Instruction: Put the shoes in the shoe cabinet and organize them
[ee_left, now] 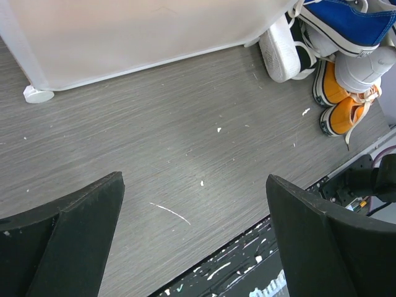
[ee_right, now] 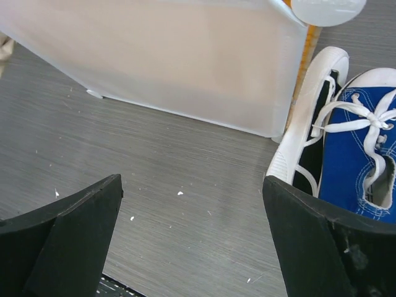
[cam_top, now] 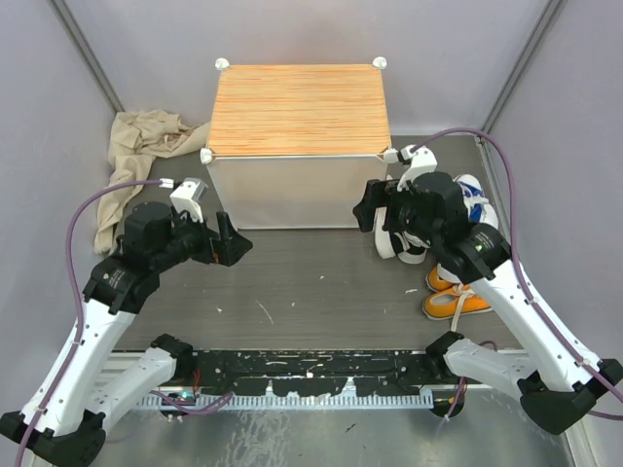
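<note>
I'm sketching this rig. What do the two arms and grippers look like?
Both the left arm and right arm have white links with black joints. The left gripper and right gripper each have two black wedge-shaped fingers. A mauve cable loops to each wrist.

The left gripper (ee_left: 195, 185) stands wide open above the grey surface (ee_left: 154, 148), its two dark fingers (ee_left: 68, 235) at the lower corners with nothing between them. Across the top runs the pale panel of the shoe cabinet (ee_left: 142, 31), with one white round foot (ee_left: 38, 94) under its left corner, touching the surface. At the upper right, just beside the cabinet, the shoes lie close together: a blue sneaker (ee_left: 346, 18), a white-soled shoe (ee_left: 278, 52) and two orange sneakers (ee_left: 337, 105).
</note>
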Tool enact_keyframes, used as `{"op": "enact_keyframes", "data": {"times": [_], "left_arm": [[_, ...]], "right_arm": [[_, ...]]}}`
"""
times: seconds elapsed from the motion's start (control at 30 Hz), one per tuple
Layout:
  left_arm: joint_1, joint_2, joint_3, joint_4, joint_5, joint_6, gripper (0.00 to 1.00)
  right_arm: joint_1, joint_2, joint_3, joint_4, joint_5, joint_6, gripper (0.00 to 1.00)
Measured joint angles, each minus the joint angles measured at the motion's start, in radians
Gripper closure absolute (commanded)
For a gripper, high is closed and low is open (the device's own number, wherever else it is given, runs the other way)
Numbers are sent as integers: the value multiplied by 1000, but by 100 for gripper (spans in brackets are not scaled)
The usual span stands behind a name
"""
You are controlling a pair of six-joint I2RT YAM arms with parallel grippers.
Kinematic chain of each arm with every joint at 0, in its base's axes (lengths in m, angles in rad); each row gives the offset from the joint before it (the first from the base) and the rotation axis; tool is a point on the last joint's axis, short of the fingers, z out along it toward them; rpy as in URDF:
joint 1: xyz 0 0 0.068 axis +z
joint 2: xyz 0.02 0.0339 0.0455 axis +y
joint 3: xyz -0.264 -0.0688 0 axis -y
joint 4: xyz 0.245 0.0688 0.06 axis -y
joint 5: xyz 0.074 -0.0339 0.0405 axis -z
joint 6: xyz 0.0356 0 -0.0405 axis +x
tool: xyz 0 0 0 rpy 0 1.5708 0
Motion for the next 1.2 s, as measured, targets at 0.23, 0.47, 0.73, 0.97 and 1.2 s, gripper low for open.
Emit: {"op": "enact_keyframes", "data": {"times": [0.23, 0.47, 0.73, 0.97, 1.2], "left_arm": [[0, -2, 0, -9, -5, 13, 2], [0, -6, -5, -8, -4, 13, 2], [0, -8, -28, -8, 3, 14, 2], [0, -10, -32, -8, 4, 21, 2], [0, -18, -34, -8, 4, 39, 2]], "right_arm": [[0, 23, 59, -11, -84, -80, 0], [0, 102, 244, -32, -87, -161, 0], [0, 311, 412, -16, -45, -243, 0], [0, 417, 428, -12, 43, -295, 0], [0, 386, 393, 55, 86, -338, 0]]}}
